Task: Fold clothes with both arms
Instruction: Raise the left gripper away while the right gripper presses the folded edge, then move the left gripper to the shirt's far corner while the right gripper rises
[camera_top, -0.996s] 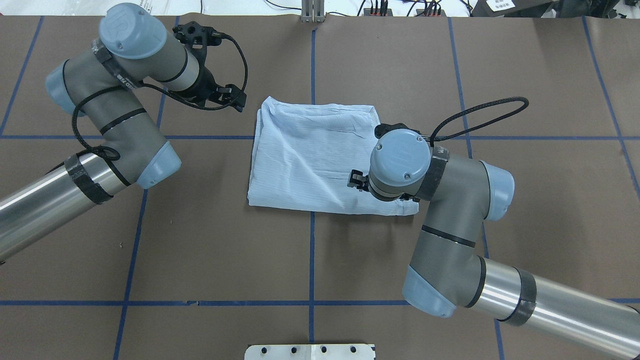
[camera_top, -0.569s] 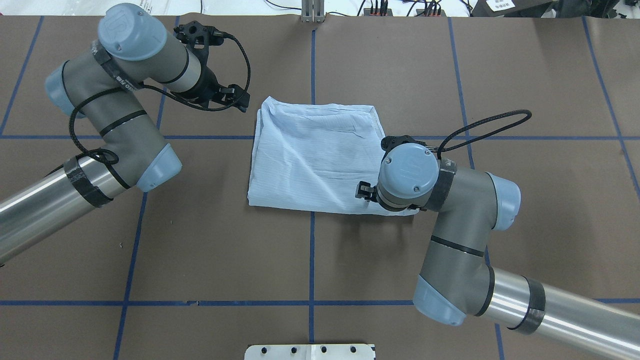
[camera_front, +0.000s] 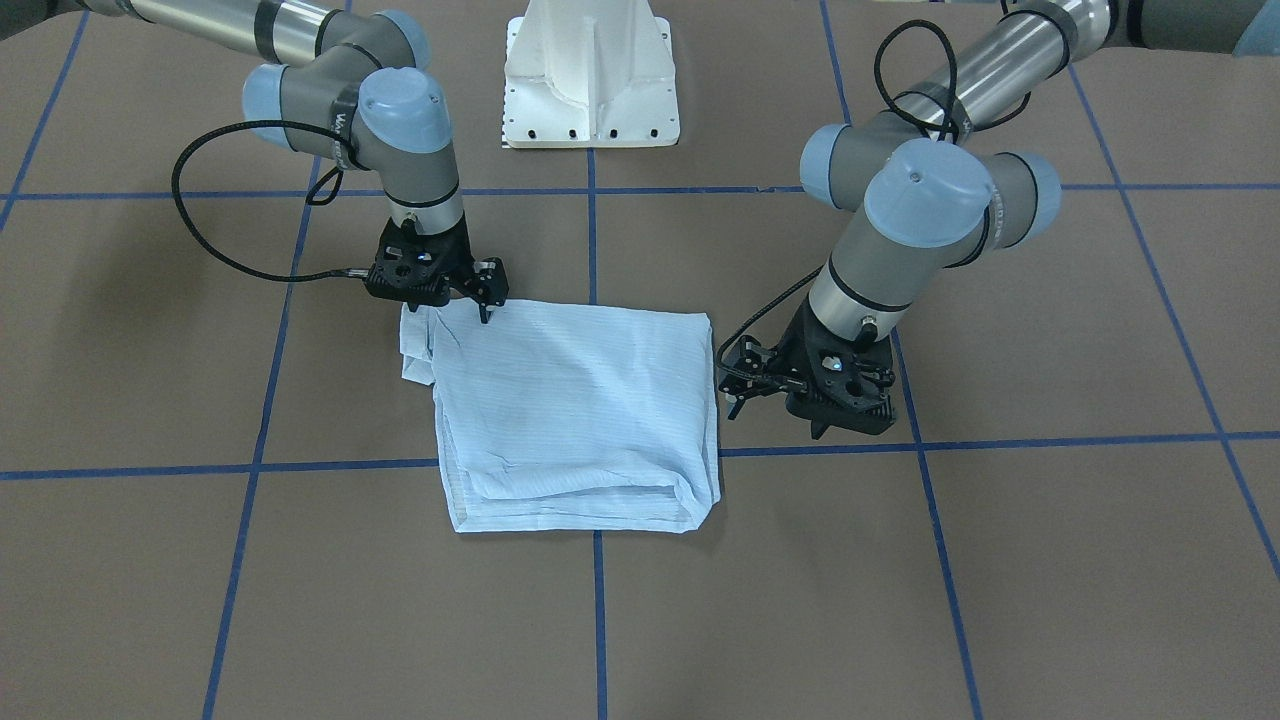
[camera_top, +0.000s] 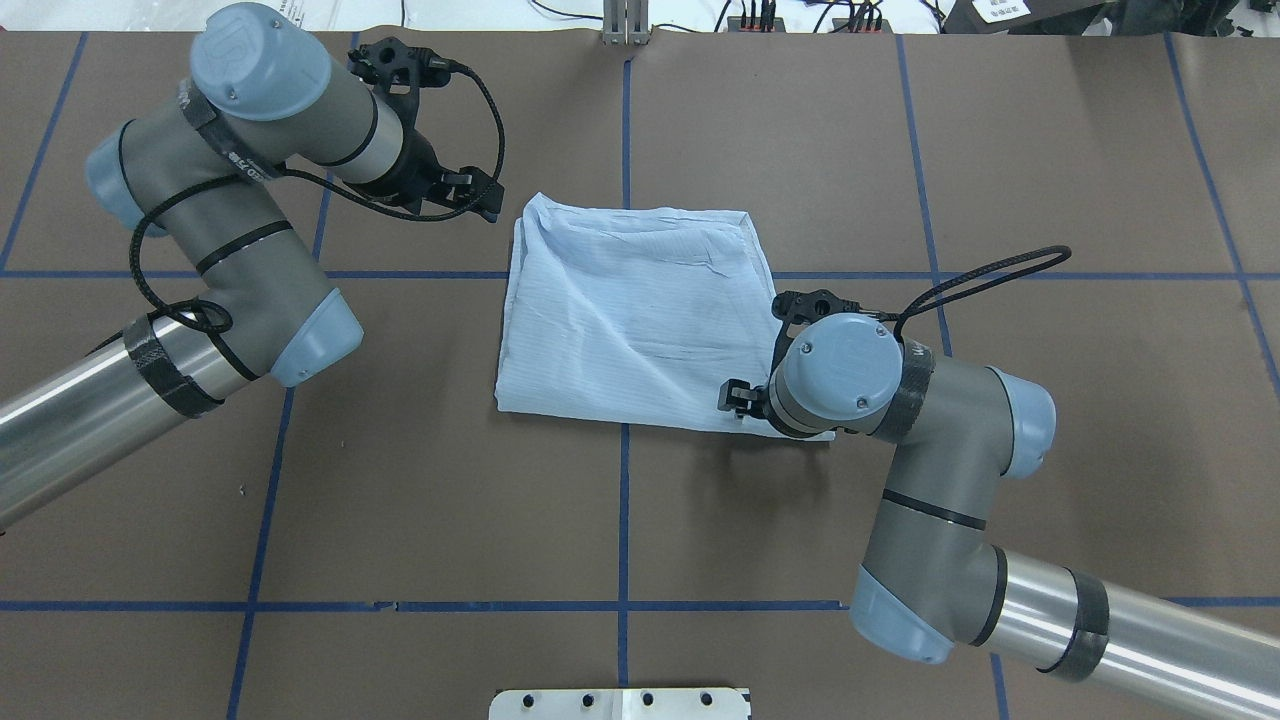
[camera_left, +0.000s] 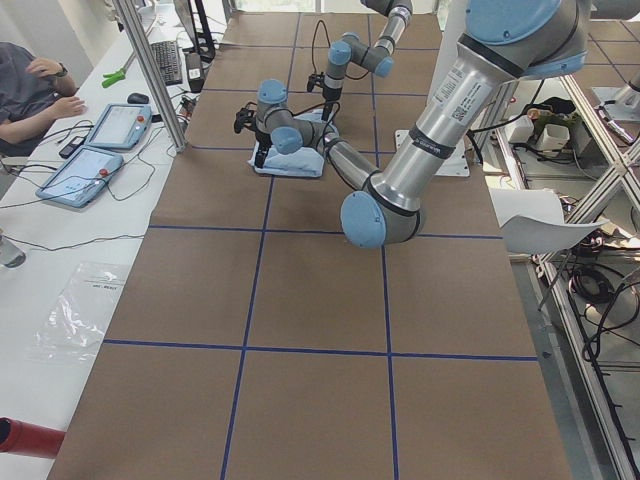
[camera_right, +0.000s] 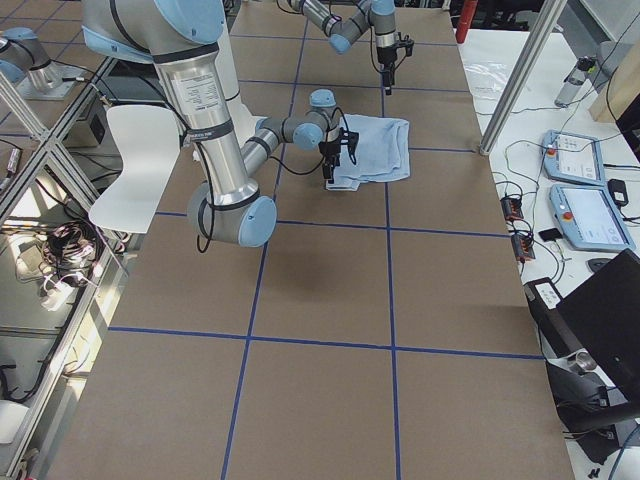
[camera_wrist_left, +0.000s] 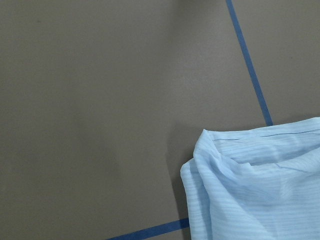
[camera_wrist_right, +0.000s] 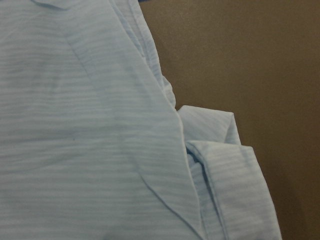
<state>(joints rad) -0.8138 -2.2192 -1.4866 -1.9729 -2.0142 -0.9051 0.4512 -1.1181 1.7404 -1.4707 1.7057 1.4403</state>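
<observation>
Left gripper (camera_top: 478, 198): spread apart, empty, well above the table (camera_top: 450, 500), just beside the far-left corner of the shirt (camera_top: 630, 320) and not touching it. Right gripper (camera_front: 462, 300): apart as well, clamped on nothing, with one fingertip (camera_front: 485, 314) down at the shirt's near-right corner; on the cloth or just above it, cannot tell. Mostly hidden under its own wrist from overhead.

Shirt: pale blue, thin, finely striped, folded into a rough rectangle of several layers. Flat at mid-table, across a crossing of blue tape lines (camera_top: 624, 520). Mostly smooth on top. Stacked folded edges along the side far from the robot. A small loose flap out past the corner beneath the right gripper.
</observation>
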